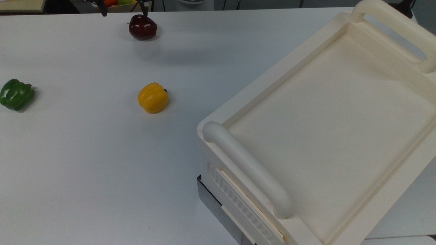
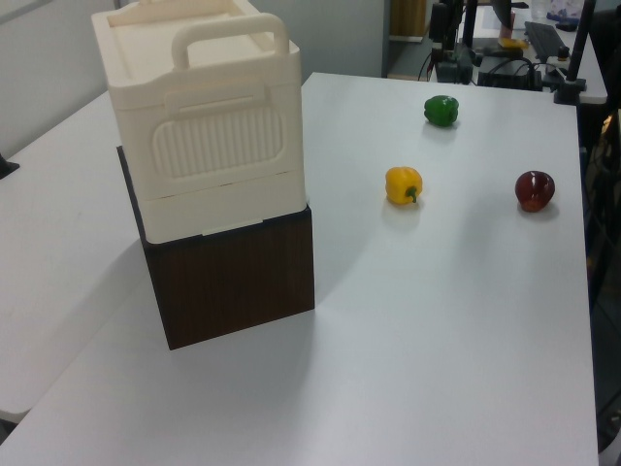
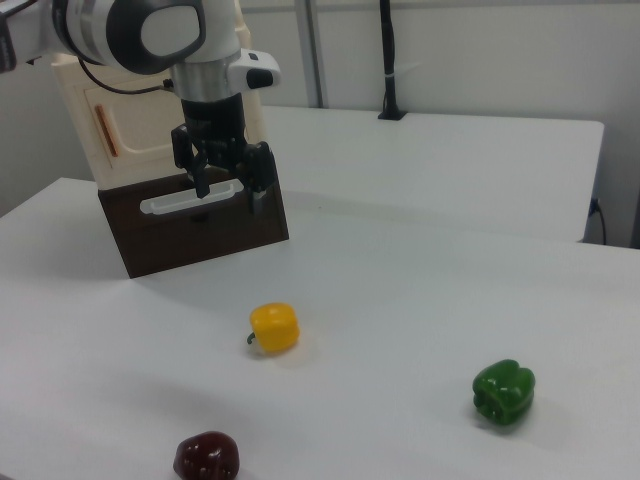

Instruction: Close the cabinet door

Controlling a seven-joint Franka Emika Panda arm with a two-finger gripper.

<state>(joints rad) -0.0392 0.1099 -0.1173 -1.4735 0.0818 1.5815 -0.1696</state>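
Observation:
The cabinet [image 1: 323, 112] is a large cream-white box with a tray-like top and two thick bar handles, standing on a dark brown box [image 2: 233, 277]. In the right view its side carries the cabinet door [image 3: 140, 125], a flat cream panel with a copper strip handle [image 3: 104, 131]. The panel looks flush with the side and is partly hidden by my arm. My gripper [image 3: 228, 190] hangs open and empty above the table, in front of the brown box. In the top view my gripper [image 1: 123, 10] sits at the far edge, just above a dark red fruit [image 1: 142, 27].
A yellow pepper [image 1: 153, 98] lies mid-table and a green pepper [image 1: 16, 94] at the top view's left edge. The ribbed drawer front [image 2: 218, 141] faces the left view's camera. A white bar handle [image 3: 190, 200] is on the brown box.

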